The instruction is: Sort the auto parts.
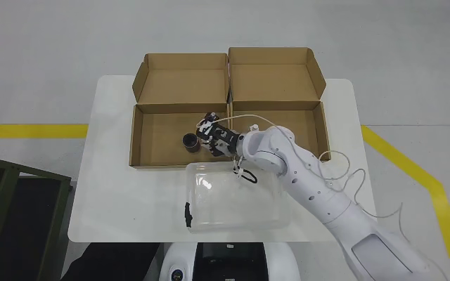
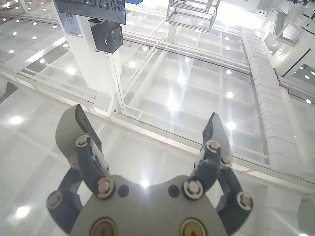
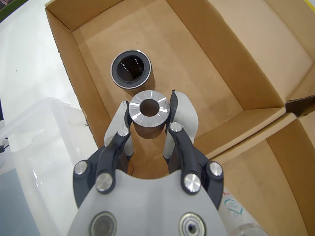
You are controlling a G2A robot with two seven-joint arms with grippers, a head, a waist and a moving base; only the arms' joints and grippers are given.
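A white table (image 1: 112,175) carries two open cardboard boxes and one clear plastic bin (image 1: 239,200). The landmark is the left box (image 1: 158,151), whose lid flap is folded back away from the robot. The right box (image 1: 302,123) sits touching it, side by side, with its lid open the same way. The bin lies just in front of the left box, on the robot's side.

Two parts can be counted. One dark hollow bearing (image 3: 147,82) stands upright on the floor of the left box, near its middle. One shiny metal bushing (image 3: 161,110), also upright with its bore facing up, is at the left box. Whether it rests on the floor cannot be told. One small black thing is on the rim of the bin, at the corner far from the left box.

Two grippers show. The right gripper (image 3: 150,106) is over the left box, its two fingers pinching the bushing from opposite sides. The left gripper (image 2: 145,111) points up toward a ceiling with its two fingers spread wide, nothing between them.
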